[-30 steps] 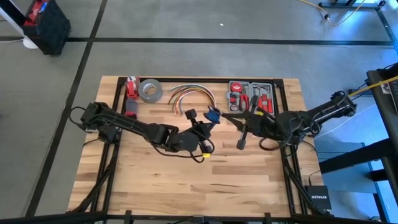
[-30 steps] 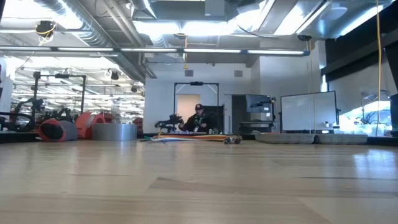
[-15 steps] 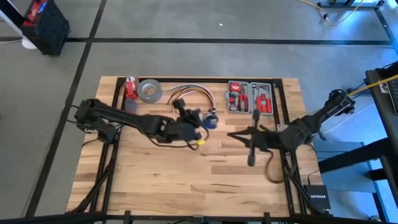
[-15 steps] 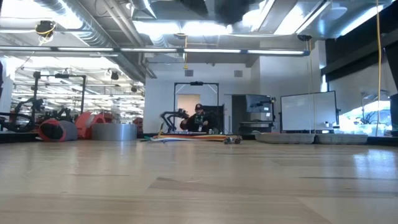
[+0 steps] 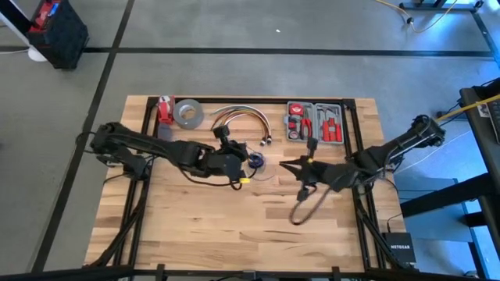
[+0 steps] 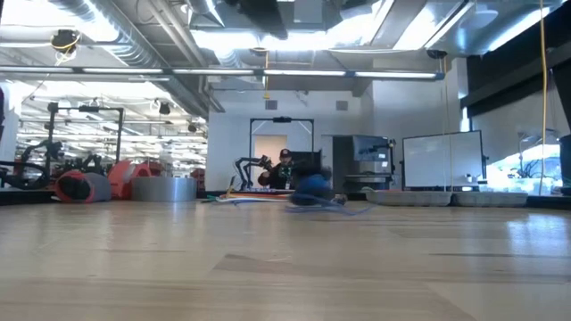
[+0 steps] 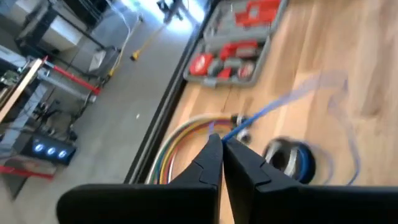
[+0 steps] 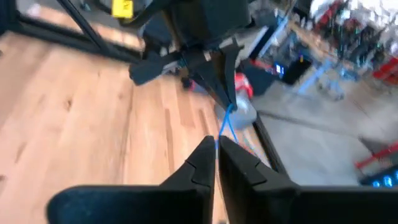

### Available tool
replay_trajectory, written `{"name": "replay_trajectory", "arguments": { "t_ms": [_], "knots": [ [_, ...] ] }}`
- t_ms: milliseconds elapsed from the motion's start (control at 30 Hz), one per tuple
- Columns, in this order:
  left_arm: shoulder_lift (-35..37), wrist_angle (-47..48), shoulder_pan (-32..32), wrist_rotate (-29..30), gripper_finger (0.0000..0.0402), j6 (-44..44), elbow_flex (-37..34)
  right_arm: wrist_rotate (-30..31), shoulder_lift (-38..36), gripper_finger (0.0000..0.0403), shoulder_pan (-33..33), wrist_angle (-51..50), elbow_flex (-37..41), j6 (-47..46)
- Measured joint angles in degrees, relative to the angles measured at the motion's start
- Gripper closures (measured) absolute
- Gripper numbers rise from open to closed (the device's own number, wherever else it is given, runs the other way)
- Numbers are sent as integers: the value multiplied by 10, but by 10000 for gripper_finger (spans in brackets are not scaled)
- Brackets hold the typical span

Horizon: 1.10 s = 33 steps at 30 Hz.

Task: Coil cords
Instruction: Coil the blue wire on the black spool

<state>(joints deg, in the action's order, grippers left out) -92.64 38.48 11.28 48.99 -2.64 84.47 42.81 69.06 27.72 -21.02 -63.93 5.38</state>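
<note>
The open tool case (image 5: 314,122) at the worktop's (image 5: 203,226) far edge holds red-handled tools. The left pincer (image 7: 222,148) clenches the thin blue cord (image 7: 268,109), which hangs slack over the worktop's middle; the right pincer is empty.

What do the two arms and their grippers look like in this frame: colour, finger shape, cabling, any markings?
Both arms are dark, jointed, with black cables looping off them. The left gripper and right gripper each have two black fingers tapering to points. A small yellow label sits near the left arm's wrist.
</note>
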Motion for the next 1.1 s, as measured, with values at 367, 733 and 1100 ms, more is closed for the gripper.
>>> {"name": "replay_trajectory", "arguments": {
  "t_ms": [367, 733, 1100],
  "knots": [
    [-13, 6, -5, -58, 284, -5, 1, -24, 22, 302, -54, -128, 1, -105],
    [3, 117, 21, -64, 257, -93, -6, 50, 33, 285, -69, -84, 153, -133],
    [2, -31, 2, -62, 260, -71, -113, -143, 192, 285, -171, 460, 348, 159]
  ]
}}
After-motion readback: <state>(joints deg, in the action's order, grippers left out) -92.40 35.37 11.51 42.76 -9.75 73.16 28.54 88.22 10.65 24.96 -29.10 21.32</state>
